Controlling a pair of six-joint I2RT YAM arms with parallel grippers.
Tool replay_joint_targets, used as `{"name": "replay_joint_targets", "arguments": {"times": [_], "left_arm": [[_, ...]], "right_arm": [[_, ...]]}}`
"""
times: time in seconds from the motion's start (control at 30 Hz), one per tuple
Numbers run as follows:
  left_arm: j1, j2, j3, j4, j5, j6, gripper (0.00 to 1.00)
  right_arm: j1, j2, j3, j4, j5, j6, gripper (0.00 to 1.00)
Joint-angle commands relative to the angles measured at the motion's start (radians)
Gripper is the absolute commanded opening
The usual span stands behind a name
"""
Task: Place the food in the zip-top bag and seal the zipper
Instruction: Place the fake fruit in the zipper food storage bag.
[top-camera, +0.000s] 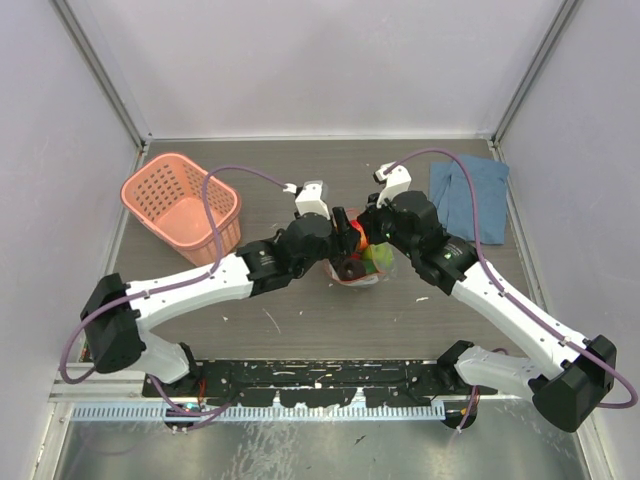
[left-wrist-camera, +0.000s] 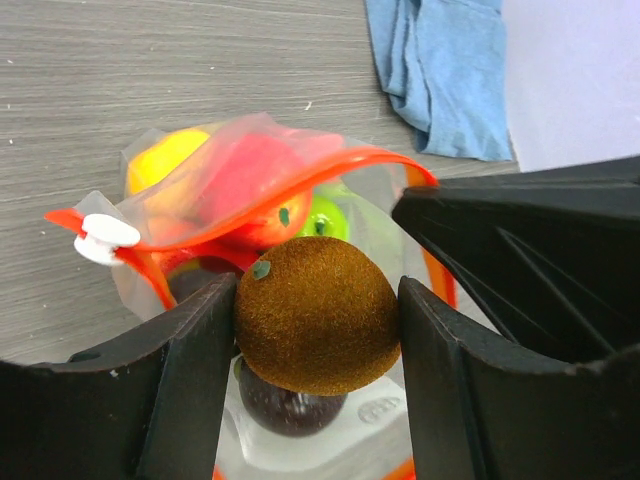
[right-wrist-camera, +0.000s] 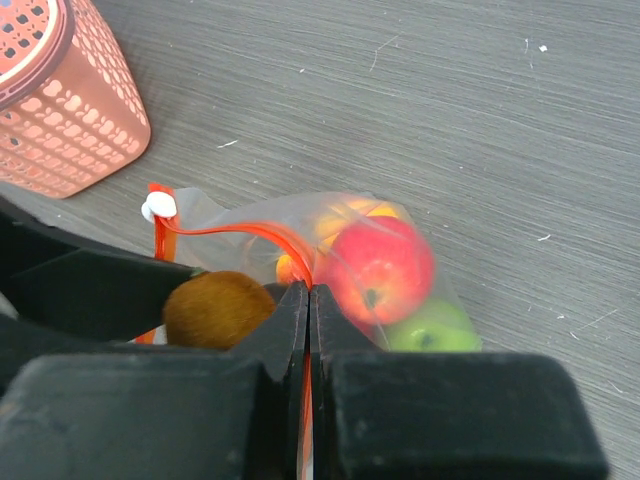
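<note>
Pinching the orange-red zipper strip (right-wrist-camera: 230, 229) of the clear crinkly zip-top bag (right-wrist-camera: 235, 212), the right gripper (right-wrist-camera: 309, 300), jaws together on that edge, held the mouth lifted open at mid-table. The left gripper (left-wrist-camera: 318, 335) was clamped on a brown fuzzy toy kiwi (left-wrist-camera: 315, 310) just above the opening. Red, green and yellow toy fruits (right-wrist-camera: 380, 265) lay inside. The gap looked wide, with room around the kiwi.
</note>
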Motion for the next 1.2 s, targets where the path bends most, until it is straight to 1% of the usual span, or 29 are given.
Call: {"name": "replay_joint_targets", "arguments": {"times": [0.0,0.07,0.17,0.3,0.57,0.8,0.97,1.07,1.17], "left_arm": [[-0.002,0.038,0.034,0.106,-0.079,0.008,0.25],[-0.002,0.063,0.048,0.112,-0.083,0.006,0.32],[-0.001,0.092,0.071,0.095,-0.072,0.005,0.4],[-0.002,0.097,0.081,0.076,-0.059,-0.002,0.54],[-0.002,0.071,0.089,0.029,-0.045,0.01,0.69],[-0.001,0.035,0.082,-0.004,-0.034,0.02,0.77],[0.0,-0.016,0.087,-0.049,-0.021,0.022,0.78],[0.0,-0.063,0.086,-0.109,-0.033,0.025,0.78],[-0.001,-0.111,0.093,-0.219,-0.052,0.008,0.78]], "right_arm": [[0.005,-0.034,0.025,0.059,-0.019,0.017,0.0],[0.006,-0.035,0.024,0.059,-0.021,0.017,0.0],[0.005,-0.036,0.023,0.059,-0.024,0.02,0.0],[0.006,-0.038,0.019,0.059,-0.024,0.019,0.0],[0.006,-0.03,0.016,0.063,-0.028,0.019,0.0],[0.006,-0.024,0.015,0.067,-0.031,0.023,0.0],[0.006,-0.021,0.016,0.068,-0.034,0.025,0.0],[0.006,-0.023,0.015,0.068,-0.032,0.024,0.0],[0.006,-0.022,0.015,0.068,-0.03,0.022,0.0]]}}
